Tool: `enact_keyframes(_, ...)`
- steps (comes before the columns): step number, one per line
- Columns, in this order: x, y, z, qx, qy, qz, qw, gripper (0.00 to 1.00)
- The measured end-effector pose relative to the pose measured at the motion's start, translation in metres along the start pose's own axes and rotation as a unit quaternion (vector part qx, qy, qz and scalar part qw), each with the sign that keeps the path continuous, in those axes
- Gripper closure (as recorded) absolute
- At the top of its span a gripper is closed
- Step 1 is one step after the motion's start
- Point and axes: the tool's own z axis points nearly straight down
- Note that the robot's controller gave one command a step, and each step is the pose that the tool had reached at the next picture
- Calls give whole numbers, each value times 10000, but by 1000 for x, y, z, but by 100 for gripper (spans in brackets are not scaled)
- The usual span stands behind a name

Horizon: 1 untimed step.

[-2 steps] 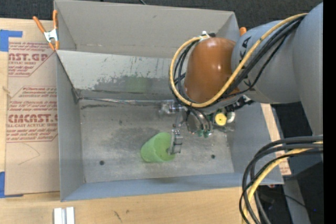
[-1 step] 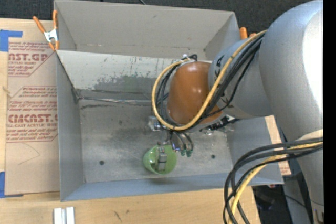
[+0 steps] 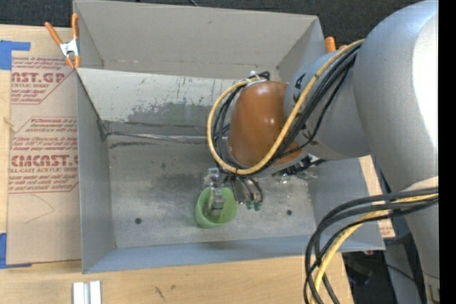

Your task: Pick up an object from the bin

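Observation:
A small green round thing, like a cup or ring (image 3: 214, 208), lies on the bin floor near the front wall, a little right of the middle. My gripper (image 3: 216, 197) reaches down from the right and one finger dips into the green thing's hollow. A second small green piece (image 3: 252, 205) shows just to the right, beside the other finger.
The arm with its orange-brown cover and looped cables hangs over the bin's right half and hides the floor beneath it. The bin's grey floor stretches to the left and back of the gripper.

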Motion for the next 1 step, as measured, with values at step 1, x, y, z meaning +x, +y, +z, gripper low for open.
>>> enact_keyframes(1, -6, 6, -127, 6, -41, -39, 10000, 100)
